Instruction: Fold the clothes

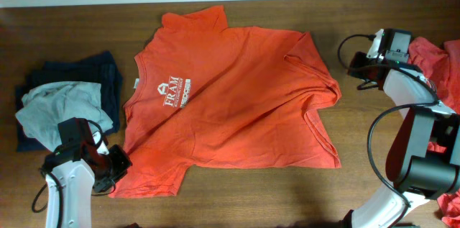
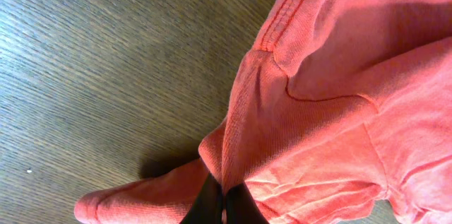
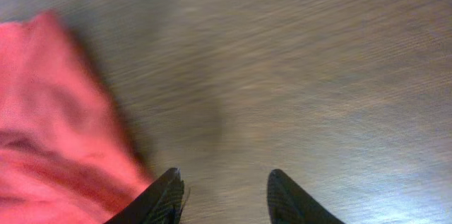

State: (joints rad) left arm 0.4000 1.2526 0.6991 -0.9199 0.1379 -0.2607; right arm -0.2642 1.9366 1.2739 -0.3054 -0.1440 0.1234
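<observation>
Orange T-shirt (image 1: 230, 98) lies spread flat, no fold made; left end effector (image 2: 222, 206) grasps its edge, right end effector (image 3: 226, 199) released.

The right wrist view is blurred and crops the red cloth (image 3: 49, 132) at its left edge, while a fold of the T-shirt (image 2: 339, 111) hides the left gripper (image 2: 224, 197) fingertips.

Right gripper (image 3: 224, 178) gapes over blurred table (image 3: 318, 54), not touching orange-red cloth (image 3: 49, 125).
</observation>
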